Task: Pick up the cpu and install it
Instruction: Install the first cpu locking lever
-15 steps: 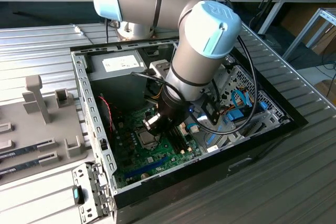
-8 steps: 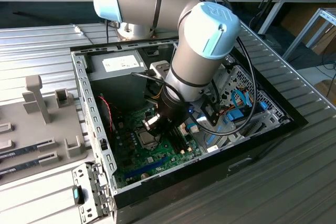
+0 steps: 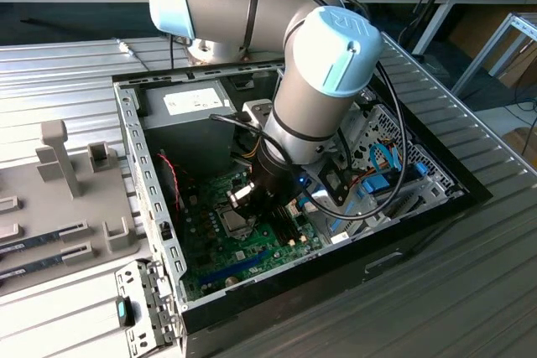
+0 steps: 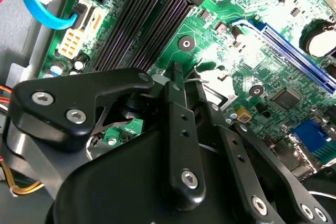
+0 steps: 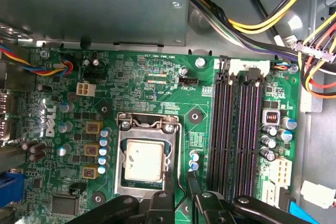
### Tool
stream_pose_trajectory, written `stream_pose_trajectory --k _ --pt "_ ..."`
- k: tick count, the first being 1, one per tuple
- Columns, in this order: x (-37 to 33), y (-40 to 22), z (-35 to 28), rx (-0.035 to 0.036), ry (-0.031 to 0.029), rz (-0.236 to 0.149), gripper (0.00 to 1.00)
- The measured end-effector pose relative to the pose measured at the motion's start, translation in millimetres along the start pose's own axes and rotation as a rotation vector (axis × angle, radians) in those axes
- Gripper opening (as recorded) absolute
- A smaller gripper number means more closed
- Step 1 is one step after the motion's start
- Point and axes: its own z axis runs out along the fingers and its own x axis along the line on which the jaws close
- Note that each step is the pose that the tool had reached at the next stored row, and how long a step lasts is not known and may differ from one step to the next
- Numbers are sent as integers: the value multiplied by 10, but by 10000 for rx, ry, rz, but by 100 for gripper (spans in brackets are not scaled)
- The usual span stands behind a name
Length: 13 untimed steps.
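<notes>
already cpu [image 5: 144,161] in socket, claw [image 5: 178,195] beside

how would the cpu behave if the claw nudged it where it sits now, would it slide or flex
The cpu lies flat inside its socket frame on the green motherboard, so a sideways nudge would probably not slide it. Its flat metal lid suggests it is stiff, not floppy. Being small and thin, it is likely light and hard to grip by its edges.

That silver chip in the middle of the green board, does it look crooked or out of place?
No. The cpu lies flat and square in its socket frame, edges parallel to it. The end effector hangs just beside it. Nothing looks damaged or loose.
</notes>
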Motion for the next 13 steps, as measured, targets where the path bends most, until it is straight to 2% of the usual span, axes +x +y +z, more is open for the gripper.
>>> stream_pose_trajectory --k 5,6,7,13 --pt "0 -1 0 -1 0 0 24" --pt "0 -1 0 -1 0 0 23" --pt "0 -2 0 0 0 0 17" --pt "0 -3 0 0 0 0 17"
